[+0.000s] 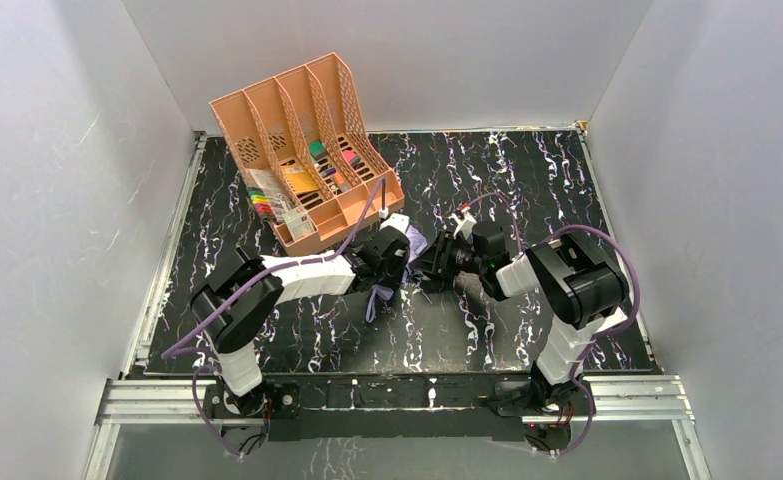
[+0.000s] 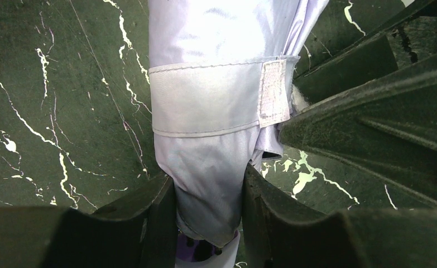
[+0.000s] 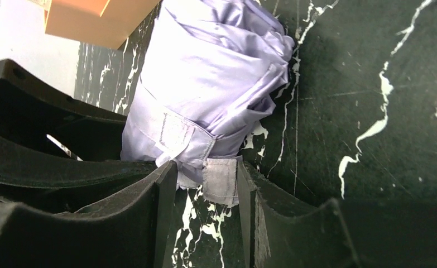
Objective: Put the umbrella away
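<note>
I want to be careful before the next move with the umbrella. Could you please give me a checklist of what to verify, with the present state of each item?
1. Left gripper clamped on the umbrella: ok, fabric pinched between both fingers.
2. Strap wrapped around the folded fabric: ok.
3. Strap end between the right gripper fingers: ok, but the jaws stand apart, not pinching it.
4. Strap fastened: not ok, the velcro patch lies bare and the end hangs loose.
5. Left gripper apart from the file organiser: cannot tell, it is close to the front corner in the top view.
</note>
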Robot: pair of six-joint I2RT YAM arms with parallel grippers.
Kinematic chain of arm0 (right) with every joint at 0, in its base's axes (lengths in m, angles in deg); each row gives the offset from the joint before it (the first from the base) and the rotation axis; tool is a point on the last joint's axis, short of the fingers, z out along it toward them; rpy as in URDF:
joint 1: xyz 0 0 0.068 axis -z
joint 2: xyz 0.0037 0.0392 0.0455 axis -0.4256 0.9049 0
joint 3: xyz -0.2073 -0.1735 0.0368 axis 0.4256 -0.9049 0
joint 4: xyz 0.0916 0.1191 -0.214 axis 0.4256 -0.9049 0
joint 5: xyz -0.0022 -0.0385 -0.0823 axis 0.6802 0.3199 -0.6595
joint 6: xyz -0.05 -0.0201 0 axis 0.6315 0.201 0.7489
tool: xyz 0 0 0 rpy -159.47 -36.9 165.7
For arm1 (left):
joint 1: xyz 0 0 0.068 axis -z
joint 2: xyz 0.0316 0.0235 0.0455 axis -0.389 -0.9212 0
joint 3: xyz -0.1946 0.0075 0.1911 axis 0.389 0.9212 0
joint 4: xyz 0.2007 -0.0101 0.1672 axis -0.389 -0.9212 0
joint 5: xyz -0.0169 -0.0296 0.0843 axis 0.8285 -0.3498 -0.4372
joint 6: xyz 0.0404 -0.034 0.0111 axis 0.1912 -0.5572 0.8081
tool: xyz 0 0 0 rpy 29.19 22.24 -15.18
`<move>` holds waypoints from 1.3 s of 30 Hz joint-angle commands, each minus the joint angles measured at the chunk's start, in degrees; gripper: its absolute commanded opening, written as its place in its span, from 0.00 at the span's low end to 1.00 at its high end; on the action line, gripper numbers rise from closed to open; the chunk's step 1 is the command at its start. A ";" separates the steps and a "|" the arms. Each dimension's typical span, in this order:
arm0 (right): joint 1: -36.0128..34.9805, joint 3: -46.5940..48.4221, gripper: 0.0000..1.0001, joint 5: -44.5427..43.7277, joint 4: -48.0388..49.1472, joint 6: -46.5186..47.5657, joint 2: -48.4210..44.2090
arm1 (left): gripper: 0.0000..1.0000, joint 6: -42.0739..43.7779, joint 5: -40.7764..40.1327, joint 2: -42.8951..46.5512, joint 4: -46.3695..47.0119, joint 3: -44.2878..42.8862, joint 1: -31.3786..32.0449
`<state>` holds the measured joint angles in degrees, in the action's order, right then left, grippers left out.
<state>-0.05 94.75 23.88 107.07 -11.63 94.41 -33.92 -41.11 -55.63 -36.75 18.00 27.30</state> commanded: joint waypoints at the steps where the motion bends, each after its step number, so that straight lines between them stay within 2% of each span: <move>1: 0.14 0.44 0.53 1.49 1.17 9.02 2.07 | 0.00 0.49 0.30 -7.43 -15.19 4.81 0.35; 13: 0.42 4.59 0.50 4.05 -5.73 18.05 1.81 | 0.00 0.33 0.13 -7.90 -15.28 4.92 0.48; 20: 0.37 3.55 0.48 8.31 -9.52 18.04 -0.72 | 0.00 0.39 0.13 -8.19 -15.28 4.64 0.45; 28: 0.38 1.65 0.48 12.09 -9.47 16.22 -2.15 | 0.00 0.40 0.13 -8.55 -15.20 4.56 0.60; 39: 0.39 2.70 0.55 -2.02 -10.55 7.43 -0.77 | 0.00 0.27 -0.02 -8.64 -15.33 4.59 0.85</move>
<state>0.04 97.09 31.05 99.55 -1.12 93.54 -33.92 -42.36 -56.52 -36.93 17.38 27.87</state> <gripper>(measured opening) 0.536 0.350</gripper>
